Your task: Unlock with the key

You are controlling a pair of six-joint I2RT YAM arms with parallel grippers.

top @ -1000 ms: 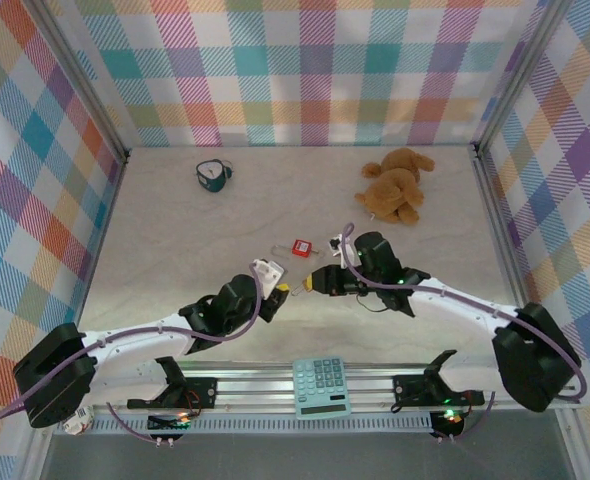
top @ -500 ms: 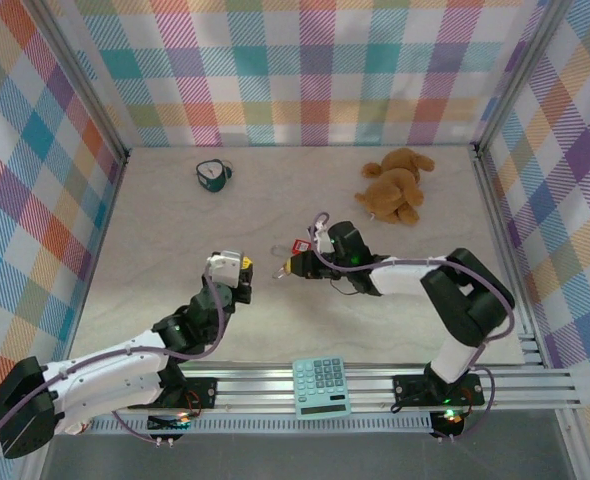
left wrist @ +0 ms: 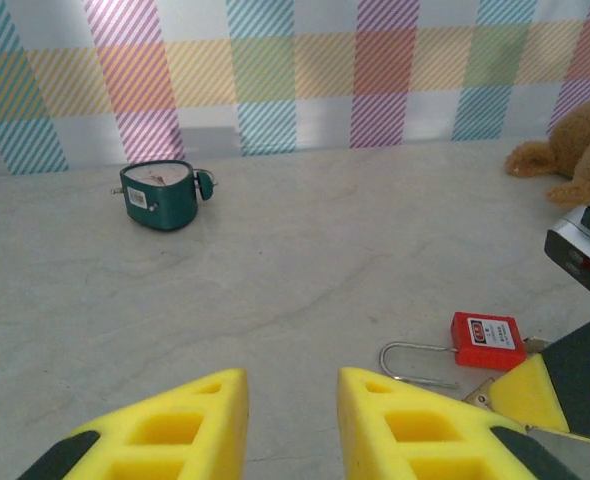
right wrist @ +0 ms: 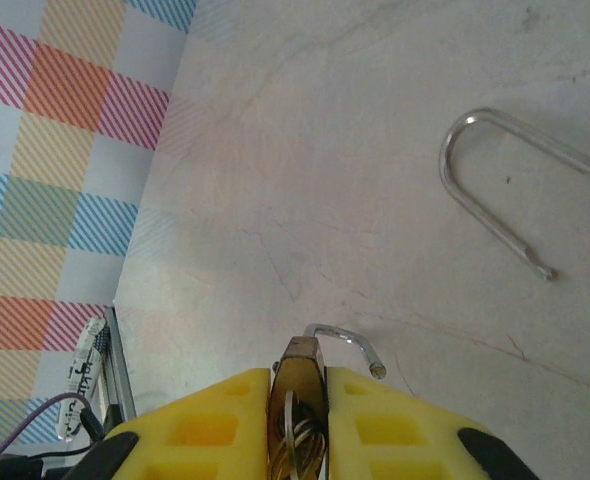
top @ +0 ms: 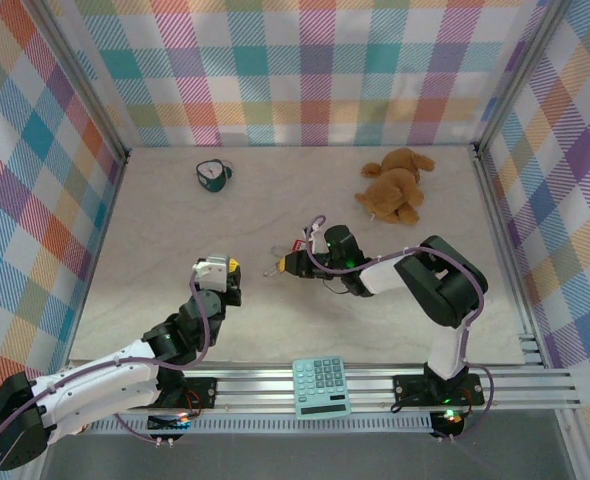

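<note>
Jaws clamped, the right gripper [right wrist: 300, 382] pinches a brass padlock [right wrist: 301, 360], its silver shackle swung free above the pale table [right wrist: 395, 120]. The key [right wrist: 297, 445] seems tucked on a ring deeper between the same yellow fingers, though that spot is hard to make out. Left gripper [left wrist: 290, 390] hovers high with jaws parted near a red padlock [left wrist: 487, 341] lying open-shackled beside the right gripper, while a small teal object [left wrist: 160, 195] and a teddy bear [left wrist: 575, 160] sit well apart at the back.
</note>
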